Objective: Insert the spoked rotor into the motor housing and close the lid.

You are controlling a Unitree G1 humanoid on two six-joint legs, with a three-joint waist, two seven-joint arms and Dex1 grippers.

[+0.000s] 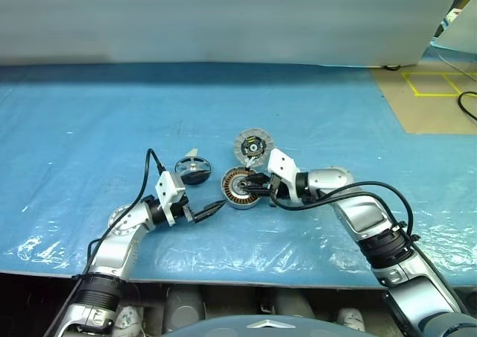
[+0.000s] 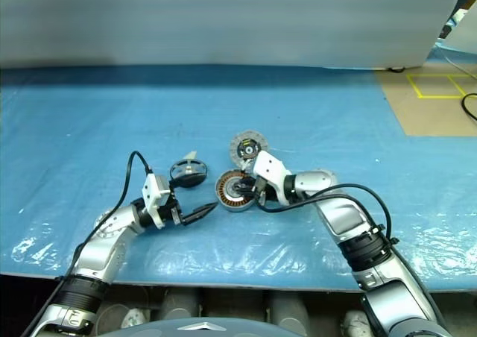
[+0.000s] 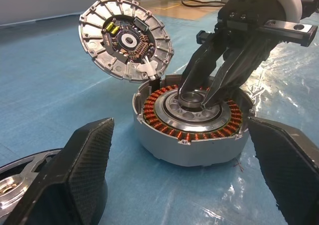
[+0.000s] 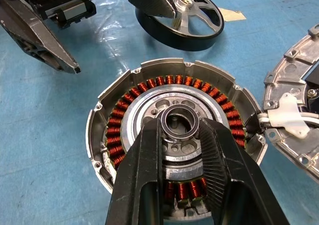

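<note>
The motor housing (image 1: pixel 238 189), a silver ring with copper windings, lies on the blue sheet. My right gripper (image 4: pixel 180 126) reaches into it from the right and is shut on the metal ring at the centre hole. The lid (image 1: pixel 253 146) stands tilted up at the housing's far edge, its white-segmented face showing. The spoked rotor (image 1: pixel 194 169), a dark ring with silver spokes, lies just left of the housing. My left gripper (image 1: pixel 212 207) hovers open in front of the rotor, pointing at the housing, and its wide-spread fingers (image 3: pixel 84 170) hold nothing.
A blue plastic sheet (image 1: pixel 89 128) covers the table, with its front edge (image 1: pixel 223 277) close below the arms. Brown floor with yellow tape (image 1: pixel 436 83) lies at the far right. Black cables (image 1: pixel 149 173) trail from both wrists.
</note>
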